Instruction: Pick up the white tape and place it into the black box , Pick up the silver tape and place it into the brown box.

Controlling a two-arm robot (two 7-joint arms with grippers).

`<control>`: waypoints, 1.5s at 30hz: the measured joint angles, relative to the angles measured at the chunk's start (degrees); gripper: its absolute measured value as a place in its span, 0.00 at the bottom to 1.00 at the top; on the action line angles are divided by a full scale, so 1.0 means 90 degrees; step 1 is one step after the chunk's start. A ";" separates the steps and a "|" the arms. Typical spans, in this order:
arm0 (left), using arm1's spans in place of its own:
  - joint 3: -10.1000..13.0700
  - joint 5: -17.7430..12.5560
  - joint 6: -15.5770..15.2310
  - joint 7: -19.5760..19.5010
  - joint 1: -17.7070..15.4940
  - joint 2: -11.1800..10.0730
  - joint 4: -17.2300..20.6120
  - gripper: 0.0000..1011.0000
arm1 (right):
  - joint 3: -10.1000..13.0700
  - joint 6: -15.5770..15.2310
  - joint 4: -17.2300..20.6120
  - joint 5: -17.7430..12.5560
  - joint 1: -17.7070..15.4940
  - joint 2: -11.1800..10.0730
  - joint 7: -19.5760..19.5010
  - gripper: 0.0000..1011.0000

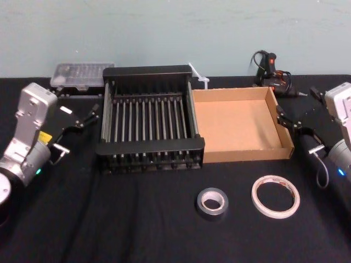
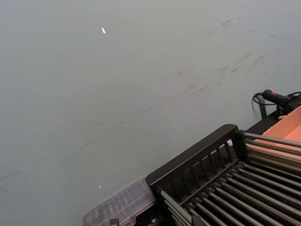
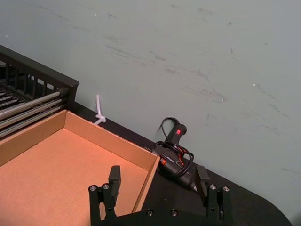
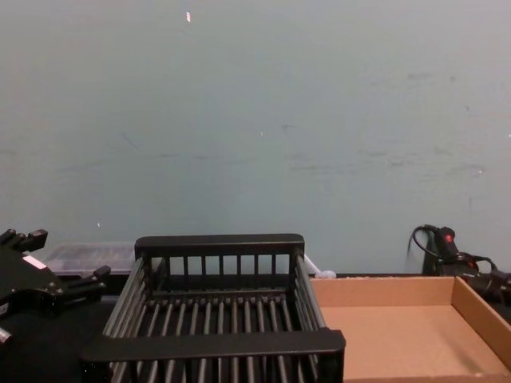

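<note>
Black L end effector [image 1: 90, 116] & R end effector [image 3: 158, 176] are spread wide, nothing gripped; black box [image 1: 151, 146], brown box [image 1: 247, 154] seen empty.

The black box [image 1: 151, 148] at centre is hard plastic, its bars faintly glossy; the brown box [image 1: 236, 129] to its right is matt, raw cardboard; the silver tape [image 1: 210, 214] shows a dull metallic sheen; the white tape [image 1: 276, 213] looks smooth; black matt cloth covers the counter [image 1: 137, 224].
</note>
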State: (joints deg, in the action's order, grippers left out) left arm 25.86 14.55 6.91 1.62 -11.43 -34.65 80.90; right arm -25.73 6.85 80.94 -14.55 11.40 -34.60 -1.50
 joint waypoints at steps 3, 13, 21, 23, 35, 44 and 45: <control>0.0000 0.0000 0.0000 0.0000 0.0000 0.0000 0.0000 0.99 | 0.0047 -0.0043 0.0062 -0.0006 -0.0030 -0.0008 0.0114 0.99; 0.0000 0.0000 0.0000 0.0000 0.0000 0.0000 0.0000 0.99 | 0.0361 -0.0183 0.0642 -0.0253 -0.0454 -0.0243 0.0441 0.99; 0.0000 0.0000 0.0000 0.0000 0.0000 0.0000 0.0000 0.99 | 0.0759 -0.0326 0.1334 -0.0516 -0.1122 -0.0618 0.0632 0.99; 0.0000 0.0000 0.0000 0.0000 0.0000 0.0000 0.0000 0.99 | 0.0868 -0.0318 0.1492 -0.0545 -0.1334 -0.0738 0.0674 0.99; 0.0000 0.0000 0.0000 0.0000 0.0000 0.0000 0.0000 0.99 | 0.1310 -0.0444 0.2093 -0.0874 -0.2335 -0.1112 0.0966 0.99; 0.0000 0.0000 0.0000 0.0000 0.0000 0.0000 0.0000 0.99 | 0.1432 -0.0778 0.2230 -0.0998 -0.2750 -0.1176 0.1222 0.99; 0.0000 0.0000 0.0000 0.0000 0.0000 0.0000 0.0001 0.99 | 0.1436 -0.0794 0.2230 -0.0992 -0.2768 -0.1176 0.1231 0.99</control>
State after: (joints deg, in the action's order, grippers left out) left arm 25.86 14.55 6.91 1.62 -11.43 -34.65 80.90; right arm -12.81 -0.30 101.01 -23.48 -13.52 -45.18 9.57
